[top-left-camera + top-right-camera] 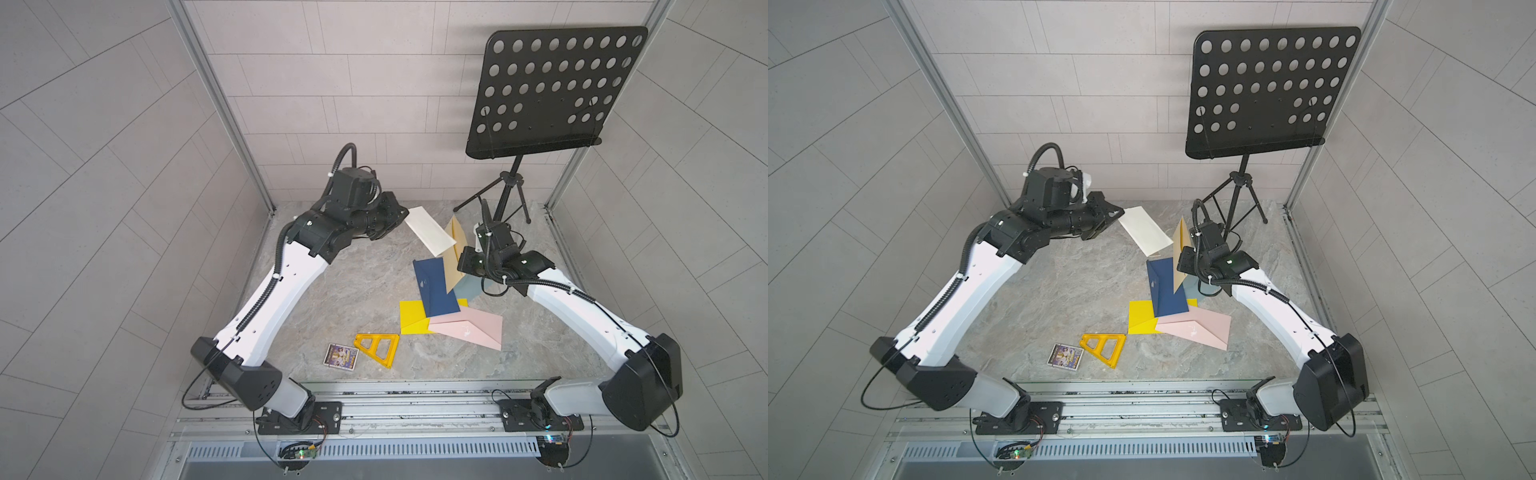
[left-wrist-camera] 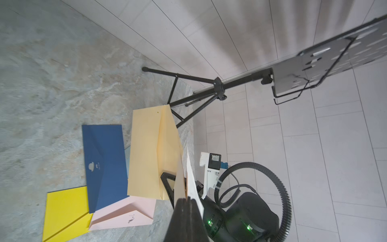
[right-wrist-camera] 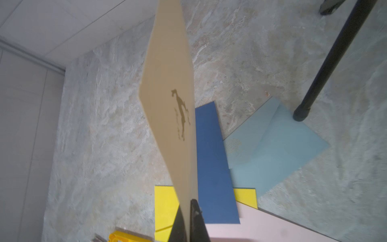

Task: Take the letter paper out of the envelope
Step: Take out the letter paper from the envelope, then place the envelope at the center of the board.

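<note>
Furthest left, near the front of the marbled desk (image 1: 332, 291), lies a small purple picture card (image 1: 341, 355). Just beside it is an orange plastic triangle frame (image 1: 376, 348).

Behind them the left arm (image 1: 270, 299) reaches toward the back wall. The left jaws are pinched tight on one corner of the white letter paper (image 1: 430, 230), which hangs in the air and slants down to the right in both top views. The left wrist view shows it edge-on, rising out of the closed jaws. Its far end meets the tan envelope (image 1: 454, 266); I cannot tell whether that end sits inside the envelope or only in front of it.

The tan envelope is held off the desk, nearly on edge. The right jaws are clamped on its lower part, as the right wrist view shows.

Flat on the desk below are a yellow envelope (image 1: 411, 318) and a navy envelope (image 1: 434, 286) lying over it. A pink envelope (image 1: 473, 328) touches both, and a pale blue envelope (image 1: 469, 286) is partly hidden under the right wrist.

A black music stand (image 1: 552, 87) occupies the back right corner.
</note>
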Motion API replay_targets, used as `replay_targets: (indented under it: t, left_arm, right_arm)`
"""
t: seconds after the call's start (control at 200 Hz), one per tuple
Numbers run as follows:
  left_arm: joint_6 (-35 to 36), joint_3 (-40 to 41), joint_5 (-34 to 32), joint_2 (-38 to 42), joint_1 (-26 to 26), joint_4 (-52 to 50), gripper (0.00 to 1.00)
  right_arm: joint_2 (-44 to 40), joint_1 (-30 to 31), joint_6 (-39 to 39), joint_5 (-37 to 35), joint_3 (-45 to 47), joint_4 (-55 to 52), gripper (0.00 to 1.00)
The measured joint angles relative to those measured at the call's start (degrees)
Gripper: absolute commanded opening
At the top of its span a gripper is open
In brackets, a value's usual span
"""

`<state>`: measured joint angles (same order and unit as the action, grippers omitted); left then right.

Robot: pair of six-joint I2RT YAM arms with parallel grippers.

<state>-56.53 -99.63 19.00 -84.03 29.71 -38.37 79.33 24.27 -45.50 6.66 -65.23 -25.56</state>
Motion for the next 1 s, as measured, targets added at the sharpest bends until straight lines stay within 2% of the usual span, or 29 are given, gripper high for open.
replay_targets:
  t: [0.18, 0.28, 0.525, 0.83, 0.981, 1.001]
  left_arm:
    - [2.08, 15.41, -2.60, 6.25, -1.36, 0.17, 0.00]
    - [3.32, 20.00, -4.04, 8.57, -1.36, -1.68, 0.00]
    - [5.92, 20.68, -6.45, 13.81, -1.62, -3.74, 0.00]
    - [7.15, 21.20, -6.86, 14.69, -2.49, -5.22, 0.00]
    - [7.39, 21.24, -6.86, 14.64, -3.02, -5.27, 0.00]
    - [7.41, 21.24, -6.86, 14.64, -3.10, -5.27, 0.00]
  right_arm:
    - [10.82, -1.60, -8.35, 0.28, -0.09, 12.79, 0.00]
    - [16.33, -2.75, -12.81, 0.35, -1.14, 19.82, 0.00]
    - [28.13, -6.14, -20.48, -0.55, -7.04, 29.49, 0.00]
    - [36.13, -6.67, -24.04, -2.01, -16.70, 29.09, 0.00]
    - [40.17, -6.82, -24.22, 0.11, -21.05, 27.21, 0.00]
    - [40.89, -6.84, -24.15, 0.46, -21.81, 26.88, 0.03]
